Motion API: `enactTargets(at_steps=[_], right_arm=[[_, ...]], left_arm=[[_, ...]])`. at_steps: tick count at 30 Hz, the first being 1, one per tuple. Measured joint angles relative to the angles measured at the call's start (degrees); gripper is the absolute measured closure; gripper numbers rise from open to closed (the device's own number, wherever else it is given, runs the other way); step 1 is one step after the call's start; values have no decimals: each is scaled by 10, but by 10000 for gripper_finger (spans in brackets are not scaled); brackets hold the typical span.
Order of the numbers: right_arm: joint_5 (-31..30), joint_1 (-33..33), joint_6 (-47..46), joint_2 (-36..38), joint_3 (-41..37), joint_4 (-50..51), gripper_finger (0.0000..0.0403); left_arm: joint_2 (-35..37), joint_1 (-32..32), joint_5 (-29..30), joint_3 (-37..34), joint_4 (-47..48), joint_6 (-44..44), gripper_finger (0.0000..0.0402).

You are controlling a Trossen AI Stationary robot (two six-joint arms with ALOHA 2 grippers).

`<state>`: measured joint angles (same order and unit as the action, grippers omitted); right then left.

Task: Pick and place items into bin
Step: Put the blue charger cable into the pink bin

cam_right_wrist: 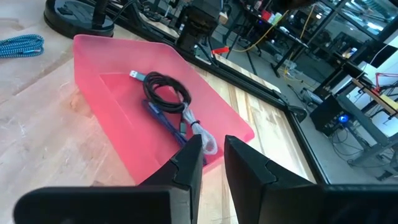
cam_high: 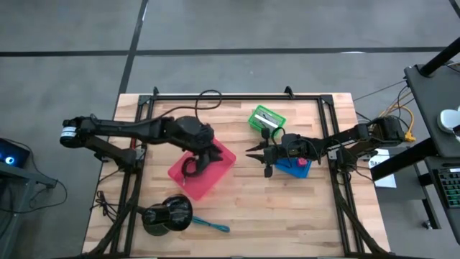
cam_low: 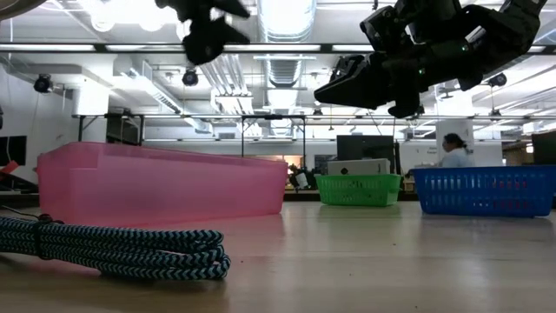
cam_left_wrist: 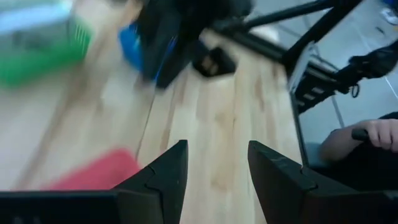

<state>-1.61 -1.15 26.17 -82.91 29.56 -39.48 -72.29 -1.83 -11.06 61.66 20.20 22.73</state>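
The pink bin [cam_high: 203, 173] sits on the wooden table; a black cord [cam_right_wrist: 163, 93], a purple cord [cam_right_wrist: 166, 118] and a whitish cord [cam_right_wrist: 202, 134] lie on its floor. My left gripper [cam_high: 213, 155] hangs open and empty above the bin's right side; in its wrist view [cam_left_wrist: 214, 171] only bare table shows between the fingers. My right gripper [cam_high: 256, 152] is raised to the right of the bin, pointing toward it, its fingers [cam_right_wrist: 212, 158] a little apart and empty. A teal braided cord [cam_high: 210, 225] lies near the table's near edge.
A large black round object [cam_high: 167, 214] stands near the table's near-left corner, with the teal-and-black braided cord [cam_low: 113, 248] beside it. A green basket [cam_high: 267, 119] sits beyond the right arm and a blue basket [cam_high: 295, 167] under it. A person's hand [cam_left_wrist: 373, 134] shows beyond the table.
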Motion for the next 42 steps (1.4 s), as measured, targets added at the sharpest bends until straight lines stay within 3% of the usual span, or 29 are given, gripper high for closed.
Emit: enactTargets(at_steps=[9,17,19,24,26,34,42], right_arm=[[0,0,8,0,0,1,346],[12,0,-19,0,0,3,346],[56,-1,-37,0,0,3,346],[257,2,-47,-3,0,1,346],[301,6,-51,-3,3,1,346],[299,20,-127,-2,12,-1,346],[299,20,-167,-4,12,11,346]], left_arm=[[0,12,0,22,-54,-141,250],[-5,12,20,16,-43,-142,250],[-6,12,21,16,-45,-146,250],[-5,12,31,16,-58,-155,250],[-5,12,31,16,-56,-181,250],[-10,25,-6,19,-21,-224,250],[-34,103,58,41,-4,-280,251]])
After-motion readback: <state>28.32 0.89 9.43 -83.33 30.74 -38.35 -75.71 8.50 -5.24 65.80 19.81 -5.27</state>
